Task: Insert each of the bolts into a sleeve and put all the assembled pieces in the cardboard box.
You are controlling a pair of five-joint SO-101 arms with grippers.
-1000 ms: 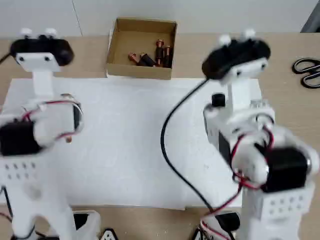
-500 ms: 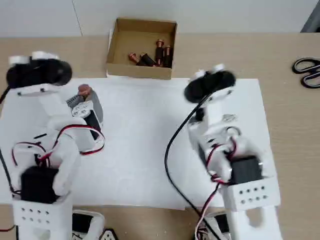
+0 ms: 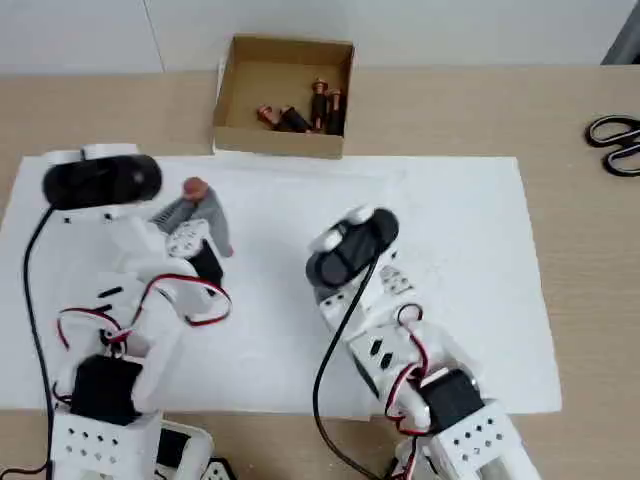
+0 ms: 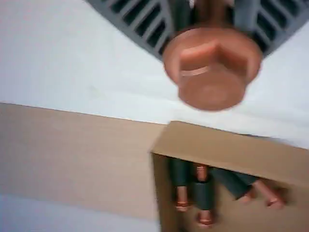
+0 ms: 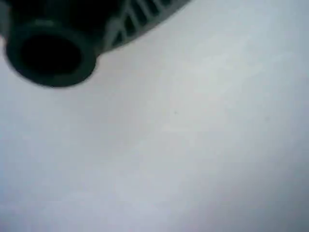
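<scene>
My left gripper (image 3: 196, 207) is shut on a copper bolt (image 3: 195, 187), head up, over the white sheet's left part. In the left wrist view the bolt's head (image 4: 212, 67) sits between the grey fingers (image 4: 140, 19), with the cardboard box (image 4: 227, 150) beyond it. The cardboard box (image 3: 280, 145) stands at the back centre and holds several assembled pieces (image 3: 300, 115). My right gripper (image 5: 63, 19) is shut on a black sleeve (image 5: 48, 55), whose open end faces the camera, just above the white sheet. In the high view the right arm's camera (image 3: 350, 245) covers that gripper at mid-sheet.
A white sheet (image 3: 450, 230) covers the middle of the wooden table. Scissors (image 3: 615, 140) lie at the far right edge. The right arm's black cable (image 3: 335, 340) loops over the sheet's front.
Both arms have unfolded and come down over the sheet. The left gripper carried the bolt rightward and forward. The right arm swung left to mid-sheet.
</scene>
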